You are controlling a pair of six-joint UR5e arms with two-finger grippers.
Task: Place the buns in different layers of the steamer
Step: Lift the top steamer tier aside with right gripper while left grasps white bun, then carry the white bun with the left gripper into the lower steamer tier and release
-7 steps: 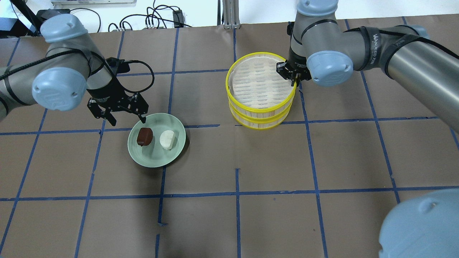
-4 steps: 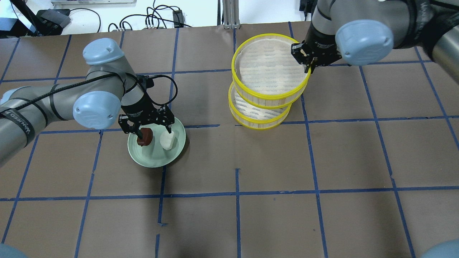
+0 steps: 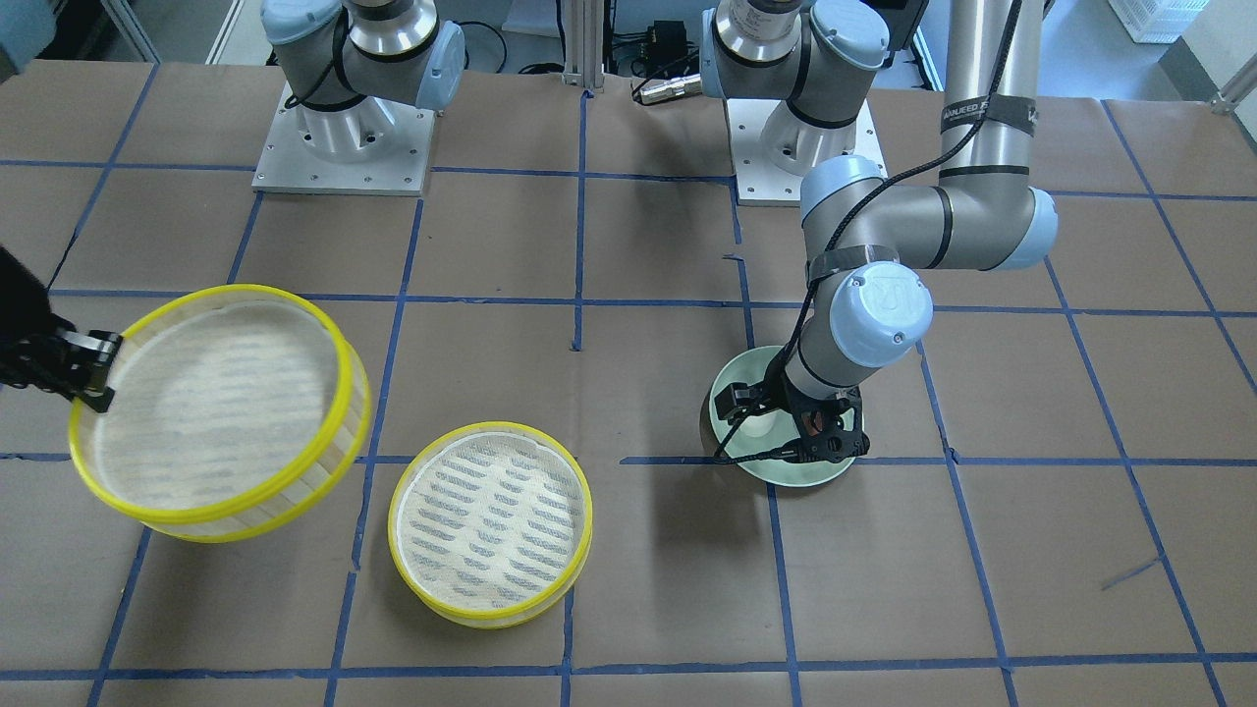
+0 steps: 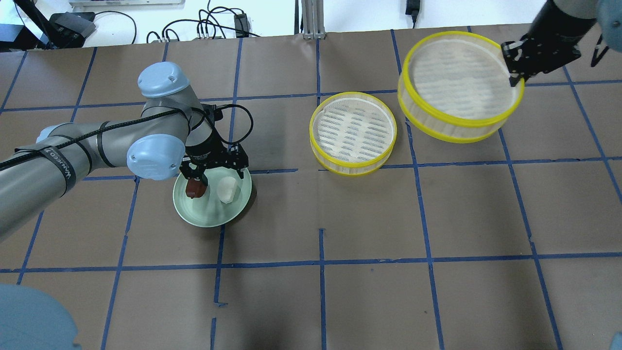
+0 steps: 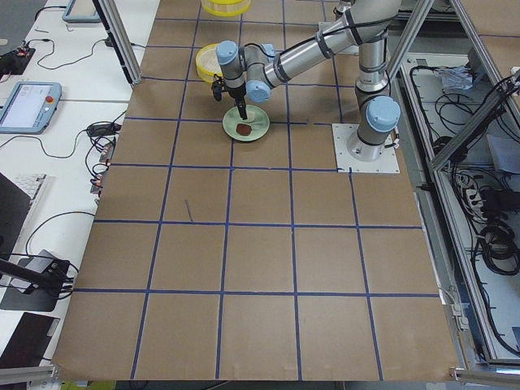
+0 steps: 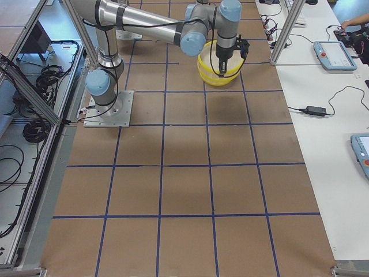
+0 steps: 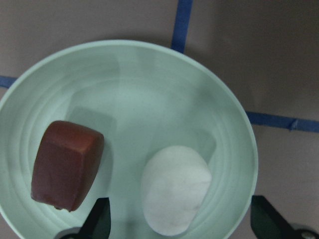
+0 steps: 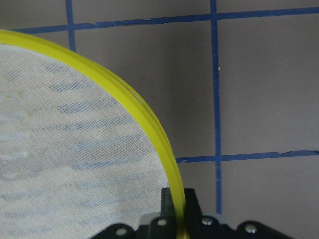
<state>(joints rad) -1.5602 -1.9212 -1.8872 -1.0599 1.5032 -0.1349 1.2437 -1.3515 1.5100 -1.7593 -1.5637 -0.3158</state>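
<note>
The white bun and the reddish-brown bun lie side by side on the pale green plate. My left gripper is open just over the plate, with one fingertip between the buns and the other right of the white bun. The reddish-brown bun is free. My right gripper is shut on the yellow rim of the steamer's upper layer and holds it in the air, tilted. The lower layer stands empty on the table.
Brown paper with blue tape lines covers the table. In the front-facing view the lifted layer hangs left of the lower layer, and the plate is to the right under my left gripper. Cables lie beyond the far edge.
My right gripper lifted the upper layer off the stack and carried it to the right and farther away. My left gripper moved over the plate and came down around the white bun.
</note>
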